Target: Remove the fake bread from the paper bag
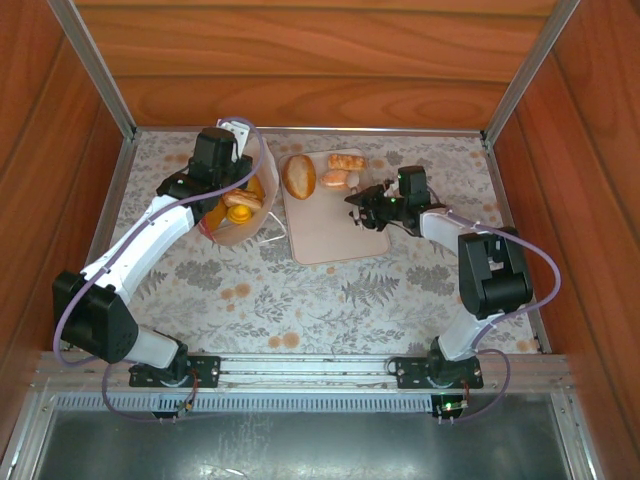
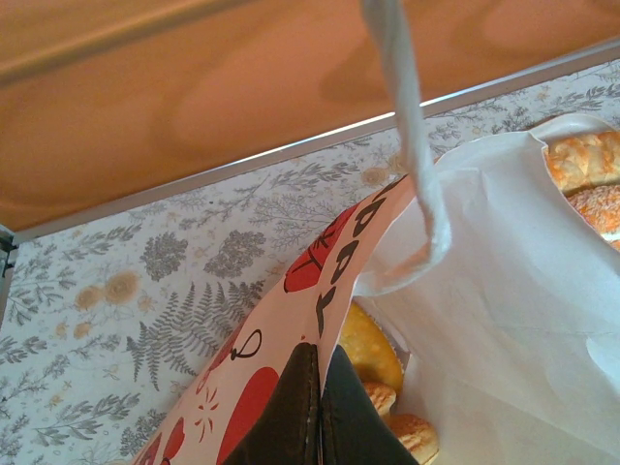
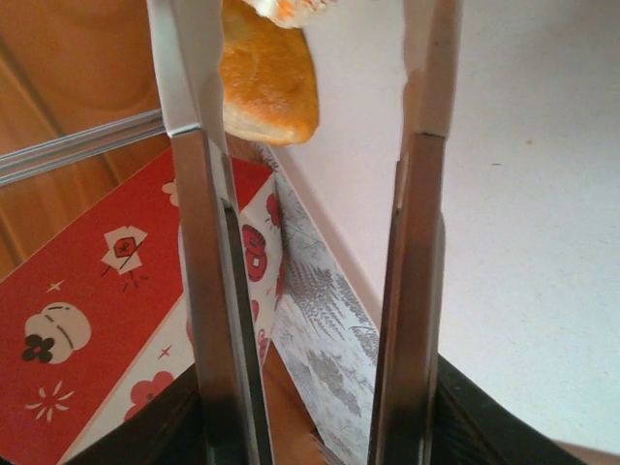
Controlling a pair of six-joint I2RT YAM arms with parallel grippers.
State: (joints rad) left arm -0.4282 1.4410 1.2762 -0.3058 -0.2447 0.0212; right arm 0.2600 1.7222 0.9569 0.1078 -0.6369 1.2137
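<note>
Your left gripper (image 2: pixel 320 380) is clenched on the rim of the paper bag (image 1: pixel 240 226), upper left of centre in the overhead view, with fake bread (image 2: pixel 371 351) inside. Your right gripper (image 1: pixel 356 210), jaws parted and grasping nothing, hangs over the tray (image 1: pixel 335 238) to the bag's right. One roll (image 3: pixel 268 82) sits near its fingertips, and more breads (image 1: pixel 299 176) lie at the tray's top end.

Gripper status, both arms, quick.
Left gripper: closed, pinching the rim of the paper bag.
Right gripper: open, holding nothing, over the tray.
</note>
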